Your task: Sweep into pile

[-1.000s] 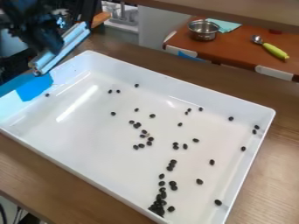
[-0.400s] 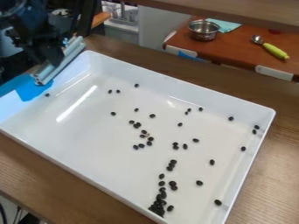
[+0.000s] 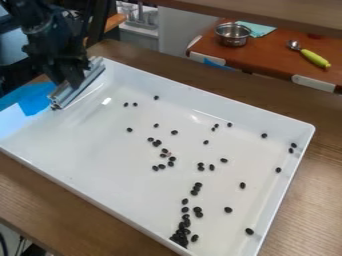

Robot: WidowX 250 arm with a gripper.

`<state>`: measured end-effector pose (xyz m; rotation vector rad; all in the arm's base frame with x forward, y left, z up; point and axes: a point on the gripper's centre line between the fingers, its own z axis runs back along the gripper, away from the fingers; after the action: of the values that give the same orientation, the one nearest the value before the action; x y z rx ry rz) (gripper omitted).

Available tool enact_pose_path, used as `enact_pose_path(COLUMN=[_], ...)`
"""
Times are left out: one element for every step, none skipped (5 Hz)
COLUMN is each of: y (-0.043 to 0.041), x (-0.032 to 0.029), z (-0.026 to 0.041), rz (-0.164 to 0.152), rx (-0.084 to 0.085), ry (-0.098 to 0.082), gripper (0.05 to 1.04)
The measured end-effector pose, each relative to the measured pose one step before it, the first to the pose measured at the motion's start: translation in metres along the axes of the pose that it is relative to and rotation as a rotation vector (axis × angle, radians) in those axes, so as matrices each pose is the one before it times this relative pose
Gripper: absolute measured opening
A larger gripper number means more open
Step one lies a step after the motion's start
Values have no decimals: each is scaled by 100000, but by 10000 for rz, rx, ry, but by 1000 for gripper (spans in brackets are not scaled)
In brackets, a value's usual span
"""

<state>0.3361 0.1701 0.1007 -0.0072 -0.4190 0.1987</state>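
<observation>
Blk gripper (image 3: 73, 79) at upper-L end of white plastic tray (image 3: 234, 107), fingers closed on silver metal bar (image 3: 62, 96), bar tilted, can't tell if touching tray floor. Blk beans (image 3: 228, 209) scattered thru mid + R side of tray, w/ dense clump (image 3: 180, 239) in near corner, btm of view, well apart from bar. Tray on brown wood tabletop (image 3: 40, 197); metal pot (image 3: 232, 37) + spoon w/ green handle (image 3: 314, 58) on orange-brn table (image 3: 267, 55) behind.

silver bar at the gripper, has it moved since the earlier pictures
Yes, downward in the view: judged against the upper-left corner of the white tray, the silver bar now sits lower.
</observation>
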Motion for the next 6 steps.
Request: enact_pose_path(y=[-422, -464, -792, -753, -1000, -1079], x=[-184, -250, 274, 539, 363, 203], z=[-1094, -715, -500, -423, -637, -122], rz=[-149, -118, -200, -228, -144, -144], rx=[184, 36, 131, 204, 119, 8], ry=[258, 256, 11, -155, -70, -23], gripper=[340, 340, 340, 340, 340, 340])
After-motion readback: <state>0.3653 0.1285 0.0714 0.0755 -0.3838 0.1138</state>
